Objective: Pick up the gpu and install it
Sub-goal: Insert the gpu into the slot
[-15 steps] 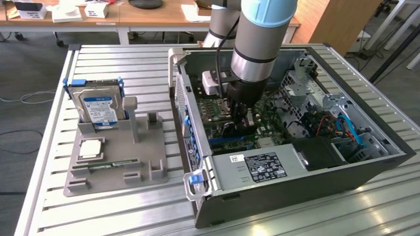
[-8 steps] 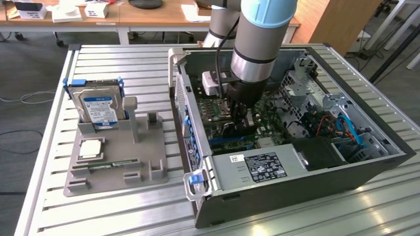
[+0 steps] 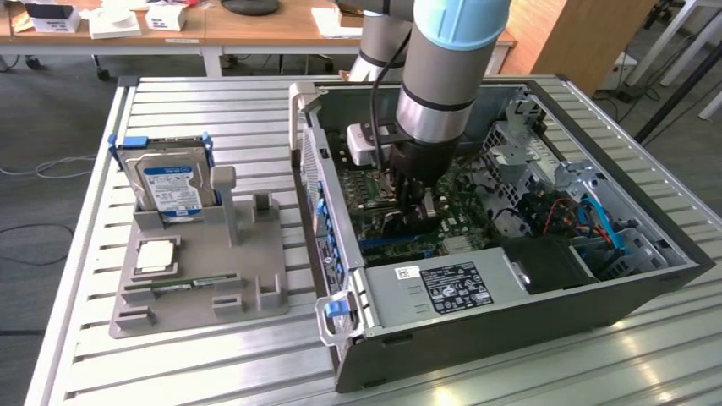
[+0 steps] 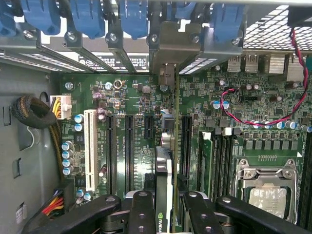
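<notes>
Gripper (image 4: pixel 168 207) clenched on the gpu (image 4: pixel 165 161) — card held edge-on above the motherboard (image 4: pixel 131 97) inside the computer case (image 3: pixel 496 321).

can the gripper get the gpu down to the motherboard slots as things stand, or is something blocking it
Probably yes. The gripper holds the gpu edge-on inside the open case, just above the motherboard. Its bracket lines up with the rear openings, and nothing visible lies between the card and the slots.

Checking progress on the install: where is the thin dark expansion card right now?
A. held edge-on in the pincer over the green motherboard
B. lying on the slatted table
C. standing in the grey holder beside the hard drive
A: the thin dark expansion card sits between the pincer fingers, above the green motherboard inside the open computer case.
</notes>
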You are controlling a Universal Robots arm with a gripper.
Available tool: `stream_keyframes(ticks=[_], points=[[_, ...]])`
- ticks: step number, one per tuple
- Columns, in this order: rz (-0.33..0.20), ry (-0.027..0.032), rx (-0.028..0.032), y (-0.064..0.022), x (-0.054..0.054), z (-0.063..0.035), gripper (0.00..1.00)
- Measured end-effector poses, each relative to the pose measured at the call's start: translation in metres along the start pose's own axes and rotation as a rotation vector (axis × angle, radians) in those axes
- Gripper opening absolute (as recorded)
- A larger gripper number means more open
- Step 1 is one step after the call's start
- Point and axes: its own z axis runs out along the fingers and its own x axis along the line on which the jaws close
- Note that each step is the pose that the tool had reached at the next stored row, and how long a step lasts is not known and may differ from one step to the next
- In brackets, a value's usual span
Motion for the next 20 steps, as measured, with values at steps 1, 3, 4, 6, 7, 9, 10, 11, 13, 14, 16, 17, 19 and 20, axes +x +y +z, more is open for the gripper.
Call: stream_keyframes(ticks=[1, 3, 4, 6, 7, 9, 10, 11, 13, 14, 16, 17, 19, 20], points=[[0.0, 0.0, 0.0, 0.0, 0.0, 0.0002, 0.27], [0.0, 0.0002, 0.0001, 0.0, 0.0, 0.0001, 0.27], [0.0, 0.0002, 0.0001, 0.0, 0.0, 0.0001, 0.27], [0.0, 0.0, 0.0001, 0.0, 0.0, 0.0006, 0.27], [0.0, -0.0001, 0.0002, 0.0, 0.0, 0.0011, 0.27], [0.0, 0.0001, 0.0002, 0.0, 0.0, 0.001, 0.27], [0.0, 0.0001, 0.0001, 0.0, 0.0, 0.001, 0.27], [0.0, 0.0001, 0.0001, 0.0, 0.0, 0.001, 0.27], [0.0, 0.0002, 0.0001, 0.0, 0.0001, 0.0011, 0.27], [0.0, 0.0001, 0.0001, 0.0001, 0.0001, 0.0014, 0.27], [0.0, 0.0001, 0.0001, 0.0001, 0.0, 0.0015, 0.27], [0.0, 0.0001, 0.0001, 0.0001, 0.0001, 0.0015, 0.27], [0.0, 0.0001, 0.0002, 0.0001, 0.0, 0.0015, 0.27], [0.0, 0.0001, 0.0002, 0.0001, 0.0, 0.0015, 0.27]])
